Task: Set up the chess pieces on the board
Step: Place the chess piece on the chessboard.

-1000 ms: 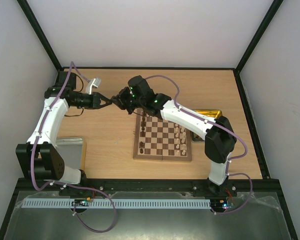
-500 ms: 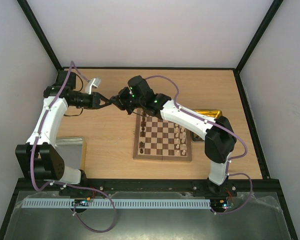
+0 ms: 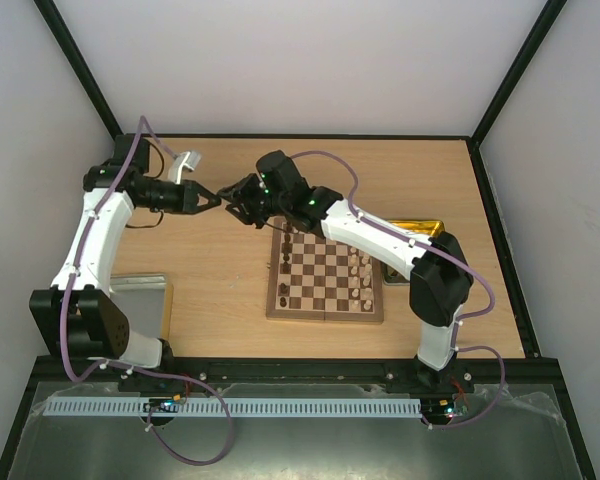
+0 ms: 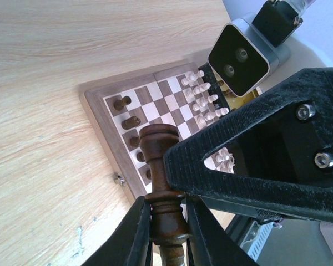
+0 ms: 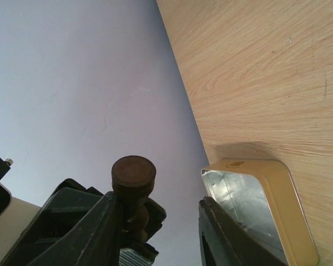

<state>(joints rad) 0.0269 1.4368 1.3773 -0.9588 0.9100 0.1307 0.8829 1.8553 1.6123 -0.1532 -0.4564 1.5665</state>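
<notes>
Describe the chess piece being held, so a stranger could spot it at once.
Start at the wooden chessboard in the middle of the table. Just beyond its far left corner, up in the air, the left gripper pinches a dark brown chessman. Unlike the other chessmen, it stands on no square.

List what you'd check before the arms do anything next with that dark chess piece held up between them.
1. Left gripper clamped on the dark piece: ok, both sides pinch its stem.
2. Right gripper released: cannot tell; its jaws stand apart with a gap on one side, but one finger looks against the piece.
3. Piece in line with the left gripper, not skewed: ok.
4. Empty squares on the board's dark-piece side: ok.
5. Right arm clear of the board: not ok, it hangs over the far corner.
</notes>
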